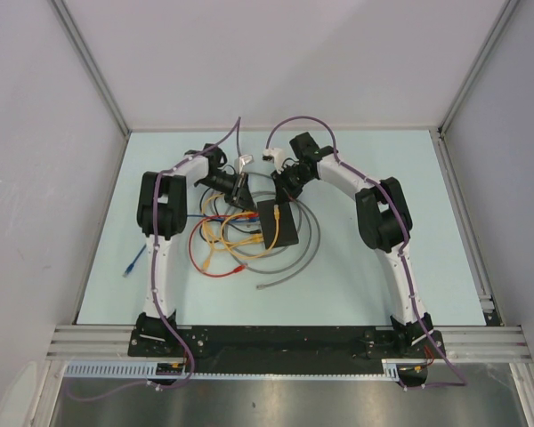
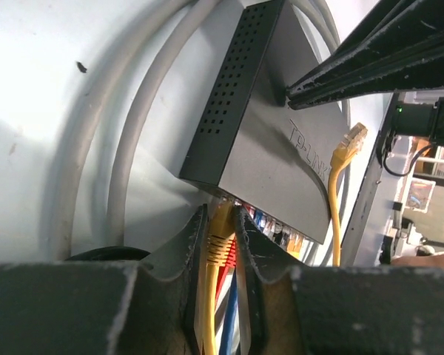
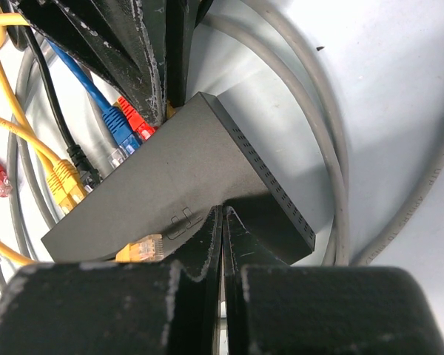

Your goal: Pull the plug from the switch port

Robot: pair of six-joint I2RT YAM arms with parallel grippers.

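L gripper [image 2: 220, 213] clamps yellow plug [image 2: 221, 242] at switch [image 2: 270, 140] edge — R gripper [image 3: 222, 213] atop.

Robotics lab test cell, plain white wall panels [image 1: 27, 178] joined by grey metal corner strips [image 1: 89, 62], pale blue tabletop [image 1: 383, 285], white-and-black left robot arm [image 1: 157, 267] and matching right robot arm [image 1: 399, 271] standing at a silver aluminium extrusion rail [image 1: 89, 341], white slotted cable duct [image 1: 276, 377]

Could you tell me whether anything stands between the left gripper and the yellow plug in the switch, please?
Nothing visible: the left gripper clasps the yellow plug at the switch, red cable and blue cable beside it.
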